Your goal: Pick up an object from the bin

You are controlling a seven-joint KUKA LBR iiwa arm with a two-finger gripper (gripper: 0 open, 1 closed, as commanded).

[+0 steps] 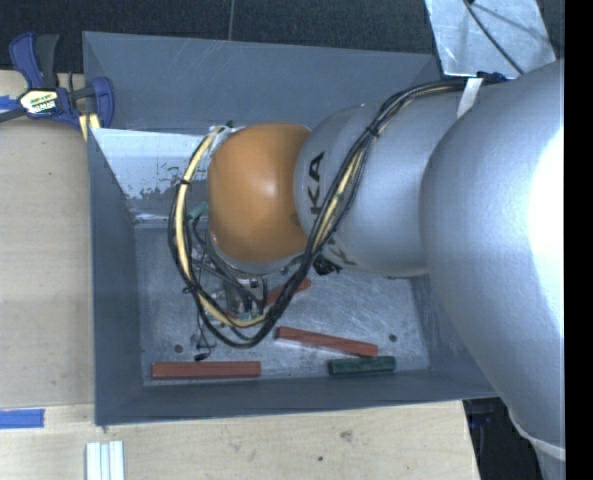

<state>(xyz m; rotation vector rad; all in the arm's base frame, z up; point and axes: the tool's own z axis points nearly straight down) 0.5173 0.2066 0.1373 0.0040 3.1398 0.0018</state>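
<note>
My gripper (233,286) hangs low over the middle of the bin floor, mostly covered from above by the arm's wrist. A flat red-brown bar (206,370) lies along the front wall, a little below and left of the gripper. A second red-brown bar (326,342) lies slanted just to the gripper's lower right. Beside that bar's right end, against the front wall, rests a short dark green bar (361,366). A small reddish piece (288,290) shows right next to the gripper, partly hidden by cables.
The arm comes in from the right and covers the bin's right and back parts. Bare floor lies left of the gripper, up to the left wall.
</note>
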